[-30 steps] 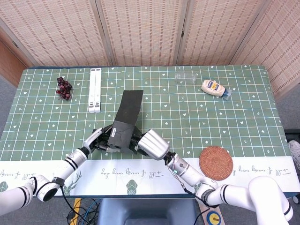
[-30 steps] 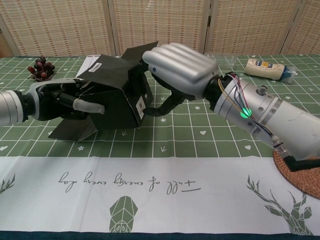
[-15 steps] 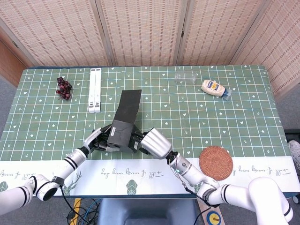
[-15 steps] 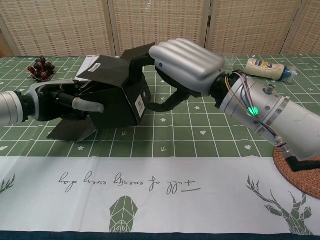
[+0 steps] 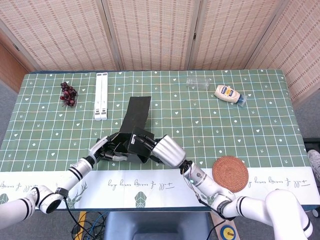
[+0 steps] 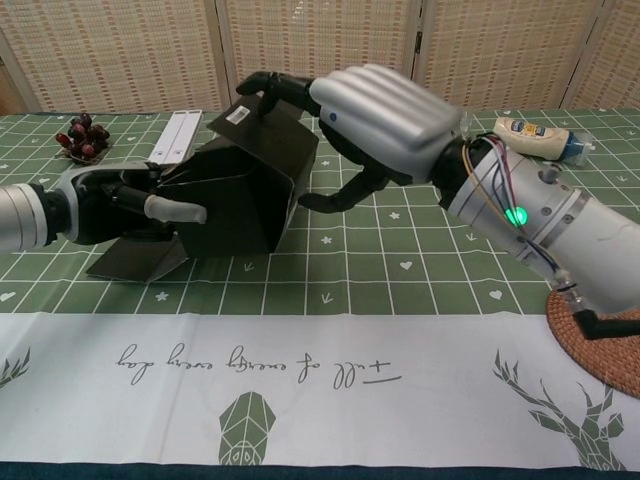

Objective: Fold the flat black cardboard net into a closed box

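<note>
Green tablecloth underlies the black box (image 6: 245, 190), gripped by left hand (image 6: 120, 205) and right hand (image 6: 375, 120), interior partly visible.

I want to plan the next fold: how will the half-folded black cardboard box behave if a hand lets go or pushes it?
The black cardboard box is probably light and stiff in its panels but loose at the creases: a flap juts out under the left hand. Released, its raised panels may spring open, since the right hand presses the top one. Pushed, it likely slides.
</note>
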You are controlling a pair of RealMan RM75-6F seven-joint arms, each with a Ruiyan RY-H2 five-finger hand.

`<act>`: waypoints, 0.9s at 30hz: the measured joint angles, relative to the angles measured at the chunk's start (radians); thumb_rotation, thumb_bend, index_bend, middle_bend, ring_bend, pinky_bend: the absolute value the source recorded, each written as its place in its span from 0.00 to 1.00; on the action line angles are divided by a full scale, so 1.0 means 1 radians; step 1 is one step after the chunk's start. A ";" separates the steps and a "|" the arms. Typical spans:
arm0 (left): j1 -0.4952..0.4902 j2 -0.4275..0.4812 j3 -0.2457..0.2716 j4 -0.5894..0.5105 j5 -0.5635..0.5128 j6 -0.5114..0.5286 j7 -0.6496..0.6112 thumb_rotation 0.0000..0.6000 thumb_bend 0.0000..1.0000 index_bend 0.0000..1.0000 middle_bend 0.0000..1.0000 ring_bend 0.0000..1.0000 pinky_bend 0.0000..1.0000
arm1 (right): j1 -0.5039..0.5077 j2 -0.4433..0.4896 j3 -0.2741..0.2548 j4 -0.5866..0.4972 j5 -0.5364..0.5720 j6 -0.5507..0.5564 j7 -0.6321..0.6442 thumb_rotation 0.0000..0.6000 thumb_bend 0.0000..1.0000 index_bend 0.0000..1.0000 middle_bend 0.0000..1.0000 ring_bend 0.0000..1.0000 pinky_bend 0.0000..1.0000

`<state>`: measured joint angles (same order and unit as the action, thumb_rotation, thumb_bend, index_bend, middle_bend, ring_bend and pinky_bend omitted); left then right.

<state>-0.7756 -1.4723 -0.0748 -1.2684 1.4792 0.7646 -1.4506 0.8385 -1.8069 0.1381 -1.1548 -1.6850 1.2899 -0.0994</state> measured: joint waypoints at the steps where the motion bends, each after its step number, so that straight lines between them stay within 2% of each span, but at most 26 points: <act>1: 0.000 0.000 0.001 0.000 0.001 0.000 0.000 1.00 0.14 0.22 0.21 0.72 1.00 | 0.002 -0.003 0.002 0.004 0.001 -0.002 0.001 1.00 0.25 0.08 0.21 0.80 1.00; 18: 0.003 -0.014 0.028 0.015 0.030 0.021 0.032 1.00 0.14 0.22 0.21 0.72 1.00 | 0.061 -0.039 -0.017 0.087 -0.016 -0.089 -0.028 1.00 0.31 0.09 0.23 0.80 1.00; 27: 0.009 -0.036 0.058 0.061 0.062 0.049 0.107 1.00 0.14 0.22 0.21 0.72 1.00 | 0.106 -0.062 -0.032 0.141 -0.036 -0.132 -0.026 1.00 0.32 0.12 0.29 0.80 1.00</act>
<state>-0.7663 -1.5087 -0.0171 -1.2079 1.5412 0.8134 -1.3439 0.9442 -1.8693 0.1066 -1.0141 -1.7214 1.1579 -0.1252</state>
